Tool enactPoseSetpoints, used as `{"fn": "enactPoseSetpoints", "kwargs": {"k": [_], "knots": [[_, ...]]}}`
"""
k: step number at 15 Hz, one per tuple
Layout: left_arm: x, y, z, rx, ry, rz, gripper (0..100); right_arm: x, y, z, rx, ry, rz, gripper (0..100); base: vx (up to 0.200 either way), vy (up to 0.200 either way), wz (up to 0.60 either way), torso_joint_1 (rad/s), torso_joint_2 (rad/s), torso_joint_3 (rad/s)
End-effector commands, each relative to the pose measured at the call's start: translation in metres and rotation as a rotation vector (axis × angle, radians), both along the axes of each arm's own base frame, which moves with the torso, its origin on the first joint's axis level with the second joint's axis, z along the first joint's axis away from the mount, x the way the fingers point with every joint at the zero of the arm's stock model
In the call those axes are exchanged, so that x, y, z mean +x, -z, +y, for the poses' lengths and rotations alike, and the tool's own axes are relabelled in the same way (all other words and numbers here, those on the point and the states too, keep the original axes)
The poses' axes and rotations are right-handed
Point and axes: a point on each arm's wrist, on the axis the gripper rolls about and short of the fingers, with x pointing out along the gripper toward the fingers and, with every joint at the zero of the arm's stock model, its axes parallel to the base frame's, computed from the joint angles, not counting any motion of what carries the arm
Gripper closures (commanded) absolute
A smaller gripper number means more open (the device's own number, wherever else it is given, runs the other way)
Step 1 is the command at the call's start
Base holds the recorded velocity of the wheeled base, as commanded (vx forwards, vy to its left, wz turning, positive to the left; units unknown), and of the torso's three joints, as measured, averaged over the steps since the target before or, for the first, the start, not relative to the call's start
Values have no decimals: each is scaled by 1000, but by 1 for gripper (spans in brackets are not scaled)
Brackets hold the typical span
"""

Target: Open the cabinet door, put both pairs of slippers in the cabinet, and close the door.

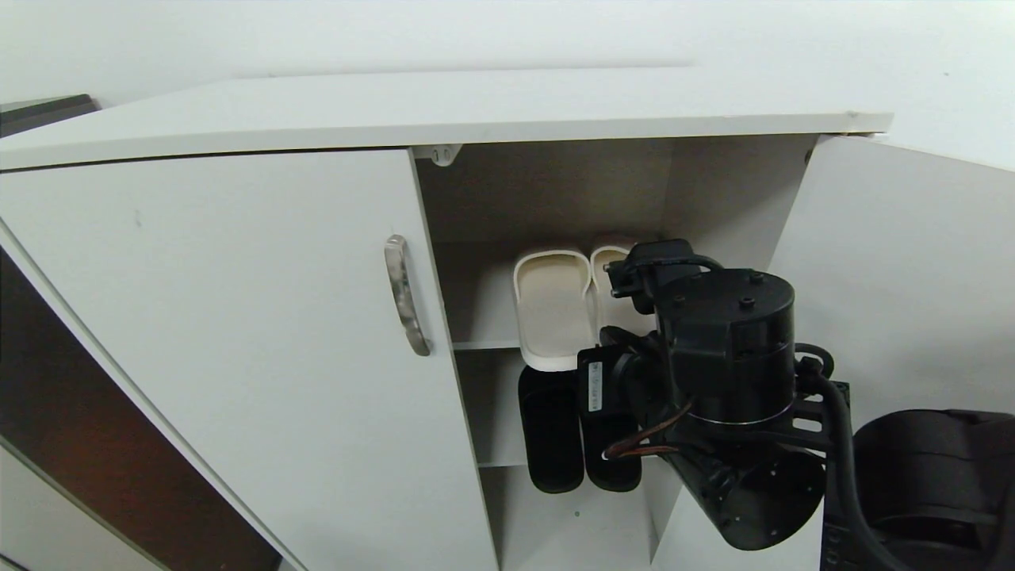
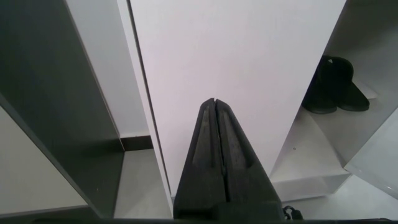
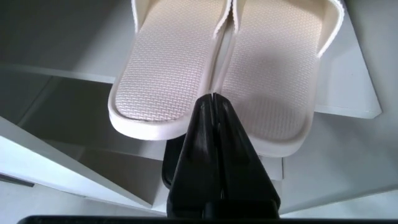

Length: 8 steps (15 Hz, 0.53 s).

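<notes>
A white flat-panel wooden cabinet [image 1: 444, 111] is seen, with its right-hand door [image 1: 896, 262] swung open and its left-hand door [image 1: 222, 317] closed. Inside the open half, a pair of cream-white rubber slippers [image 1: 551, 309] is laid on the upper shelf. A pair of black rubber slippers [image 1: 551, 432] is laid on the shelf below. Both pairs are placed with the long axis running into the depth of the cabinet, heels toward the robot, and the heels hang a little over the shelf edges.

The right gripper [image 3: 213, 99] is held just in front of the white heels, at the seam between the two slippers, with its jaws pressed together. Whether the rubber is touched cannot be told. The left gripper [image 2: 215, 102], jaws also pressed together on nothing, is pointed at the closed door, whose curved brushed-metal handle [image 1: 406, 295] is not touched.

The placing is judged as done, so only the closing remains. The open door lies to the right of the right gripper, and the right arm is clearly the nearer one.
</notes>
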Motion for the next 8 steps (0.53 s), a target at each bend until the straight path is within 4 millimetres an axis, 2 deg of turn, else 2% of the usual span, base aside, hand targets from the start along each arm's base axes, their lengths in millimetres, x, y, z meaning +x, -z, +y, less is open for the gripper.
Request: {"fn": "enactPoseSetpoints", "kwargs": {"k": [1,4,8], "knots": [[0,0,0,0,0,1,100,1,2,1,-5,0,3,100,0,0,0,0,0,0],[0,0,0,0,0,1,100,2,6,3,-13,0,8,100,0,0,0,0,0,0],[0,0,0,0,0,1,100,2,7,4,-14,0,10,100,-200,0,0,4,4,-1]]}}
